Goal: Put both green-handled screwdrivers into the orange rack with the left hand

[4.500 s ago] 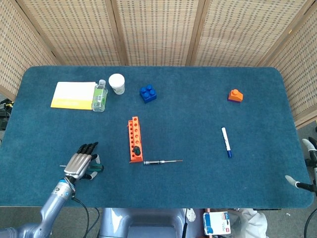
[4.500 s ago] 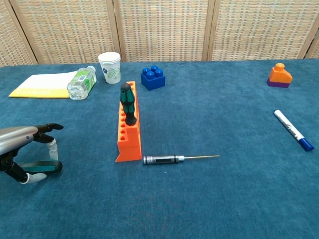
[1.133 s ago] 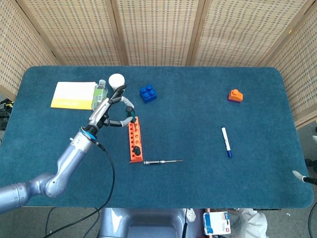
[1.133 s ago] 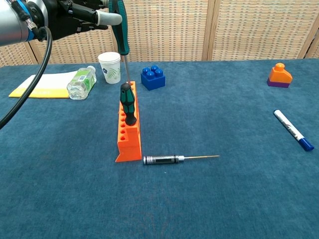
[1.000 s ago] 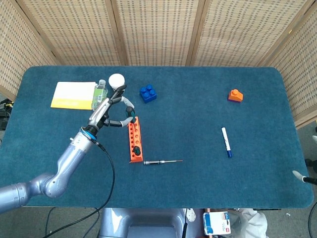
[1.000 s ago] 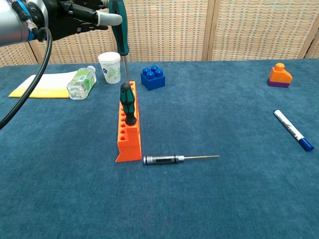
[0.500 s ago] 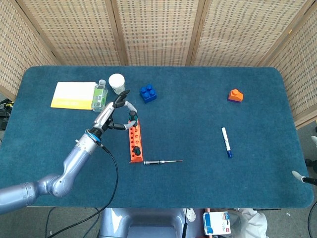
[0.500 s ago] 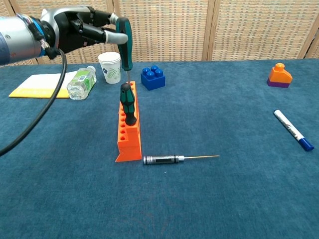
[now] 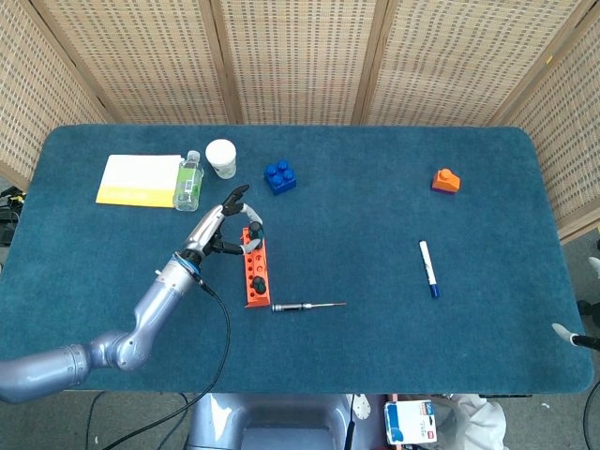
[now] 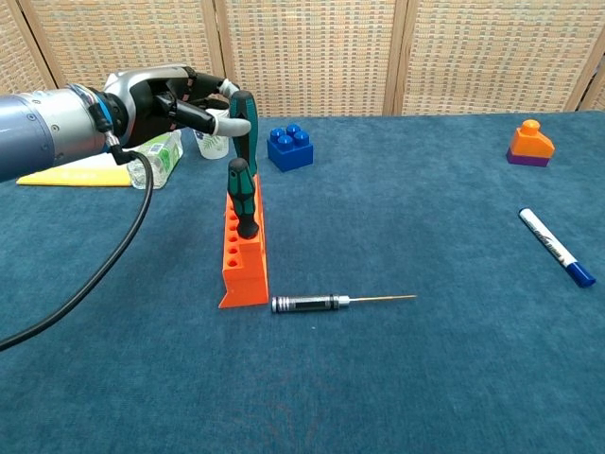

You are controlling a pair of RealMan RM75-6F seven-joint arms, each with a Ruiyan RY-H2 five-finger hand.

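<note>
The orange rack (image 9: pixel 254 264) (image 10: pixel 242 257) lies lengthwise near the table's middle left. One green-handled screwdriver (image 10: pixel 242 197) (image 9: pixel 260 283) stands upright in a hole at its near end. My left hand (image 10: pixel 176 102) (image 9: pixel 219 232) grips the second green-handled screwdriver (image 10: pixel 244 123) (image 9: pixel 253 234) by the handle, upright over the rack's far end. Its shaft is hidden behind the standing screwdriver, so I cannot tell how deep it sits. Only pale-tipped fingers of my right hand (image 9: pixel 562 331) show at the table's right front edge.
A silver precision screwdriver (image 9: pixel 307 306) (image 10: pixel 340 303) lies just right of the rack's near end. A yellow pad (image 9: pixel 139 180), clear bottle (image 9: pixel 188 182) and paper cup (image 9: pixel 221 157) sit behind the left hand. Further right are a blue block (image 9: pixel 279 176), an orange block (image 9: pixel 446 180) and a marker (image 9: pixel 427 268).
My left hand has come down with the second screwdriver, from high above the rack to its far end. Nothing else on the table has moved.
</note>
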